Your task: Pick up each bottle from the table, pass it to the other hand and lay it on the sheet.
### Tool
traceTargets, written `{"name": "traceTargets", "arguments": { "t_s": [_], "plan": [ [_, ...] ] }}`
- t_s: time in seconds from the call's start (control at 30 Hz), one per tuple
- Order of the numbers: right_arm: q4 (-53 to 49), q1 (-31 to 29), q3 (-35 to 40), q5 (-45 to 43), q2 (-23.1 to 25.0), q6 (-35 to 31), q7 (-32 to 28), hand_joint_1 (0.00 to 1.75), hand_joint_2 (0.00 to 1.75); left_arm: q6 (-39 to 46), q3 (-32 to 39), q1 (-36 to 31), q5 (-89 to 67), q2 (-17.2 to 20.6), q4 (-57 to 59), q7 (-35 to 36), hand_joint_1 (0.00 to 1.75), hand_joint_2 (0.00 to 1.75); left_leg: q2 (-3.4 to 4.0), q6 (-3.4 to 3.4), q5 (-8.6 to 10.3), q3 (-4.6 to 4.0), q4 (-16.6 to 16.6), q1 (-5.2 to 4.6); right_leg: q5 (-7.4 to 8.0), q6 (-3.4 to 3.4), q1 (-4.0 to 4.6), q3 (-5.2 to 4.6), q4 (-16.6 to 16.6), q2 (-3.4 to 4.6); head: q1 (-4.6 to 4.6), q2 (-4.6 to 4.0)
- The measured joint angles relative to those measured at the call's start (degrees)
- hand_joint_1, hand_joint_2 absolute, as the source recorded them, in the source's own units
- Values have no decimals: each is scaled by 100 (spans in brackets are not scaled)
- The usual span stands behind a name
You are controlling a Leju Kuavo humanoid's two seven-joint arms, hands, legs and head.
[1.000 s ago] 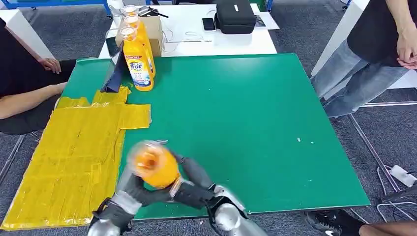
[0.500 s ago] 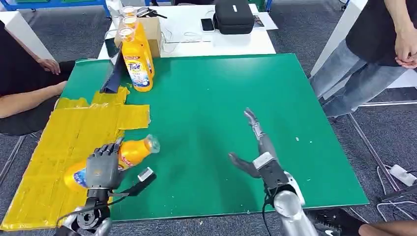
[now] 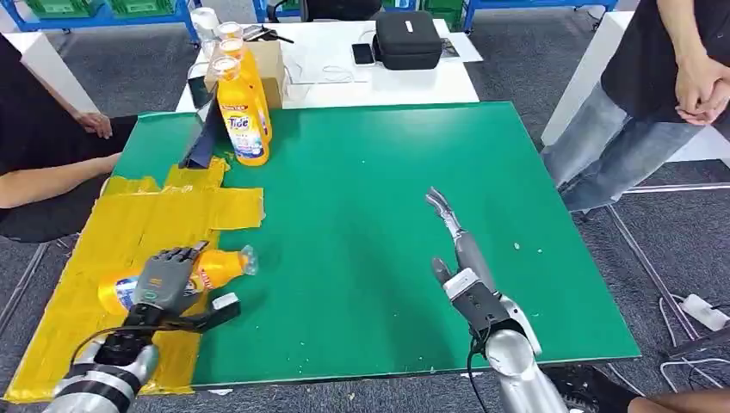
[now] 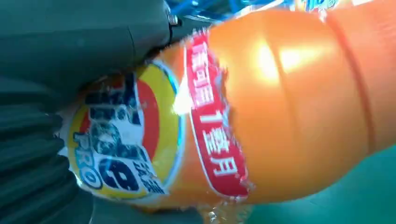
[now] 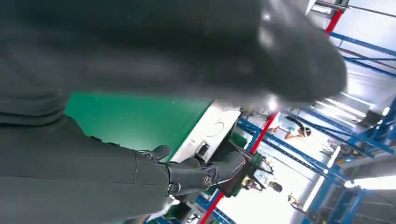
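An orange detergent bottle (image 3: 222, 265) lies on its side on the yellow sheet (image 3: 120, 224), cap towards the green table. My left hand (image 3: 163, 280) rests over its middle. In the left wrist view the bottle (image 4: 289, 107) and its label sit right against my left hand (image 4: 51, 84). My right hand (image 3: 456, 249) is open over the green table (image 3: 361, 189), fingers stretched forward and holding nothing. Its dark fingers (image 5: 201, 175) are spread in the right wrist view. Several more orange bottles (image 3: 241, 120) stand upright at the table's far left corner.
A dark folded stand (image 3: 200, 133) leans beside the standing bottles. Behind the green table, a white table (image 3: 344, 77) carries a cardboard box (image 3: 271, 60) and a black case (image 3: 406, 36). One person sits at the left (image 3: 43, 155); another stands at the right (image 3: 654, 103).
My left hand has carried the bottle leftwards and down onto the yellow sheet. A second ago both hands were together on it; my right hand has since let go and reached out over the table.
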Motion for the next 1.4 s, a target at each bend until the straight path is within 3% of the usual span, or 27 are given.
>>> {"name": "traceTargets", "arguments": {
  "t_s": [0.1,0.17,0.4,0.6,0.9,1.07,1.23,1.4],
  "plan": [
    [28,10,7,94,-24,-70,-101,0,0,-217,321,301,963,26,-245,-974,0,0,11,-3,1,53,-23,-17,0,-1,-14,23,1,13,-7,0],
    [31,32,4,144,-29,-105,-133,0,0,-529,462,589,1349,28,-630,-1192,0,0,9,-8,8,65,-28,-19,4,-3,-16,30,1,11,-7,0],
    [28,119,31,341,4,-116,-135,0,0,-1926,1029,1635,3642,-244,-2417,-2547,0,0,-1,-20,31,37,-34,-17,23,-7,-12,-17,4,-1,0,0],
    [11,190,116,470,81,-133,-76,0,0,-2490,1479,2018,4442,-651,-3513,-2770,0,0,-5,-19,34,-19,-29,-19,31,-1,-13,-67,3,-3,2,0],
    [-317,368,308,870,498,-813,-133,0,0,-3572,1907,1518,6428,-1664,-4293,-2420,0,0,-3,-17,32,-44,-29,-20,33,1,-13,-93,3,-1,0,0],
    [-453,425,321,712,605,-798,-230,0,0,-3648,1907,1474,6559,-1922,-4498,-2416,0,0,-2,-17,32,-52,-29,-21,33,1,-13,-105,2,0,0,0],
    [-603,498,431,387,796,-632,-520,0,0,-3663,1585,1529,6555,-2127,-4872,-2459,0,0,-2,-17,32,-56,-29,-20,33,1,-13,-109,2,0,0,0],
    [-699,572,748,857,999,-820,-568,0,0,-3173,815,1679,6185,-2289,-5274,-2560,0,0,0,-19,28,-61,-29,-22,33,1,-14,-111,2,1,0,0]
  ]
}}
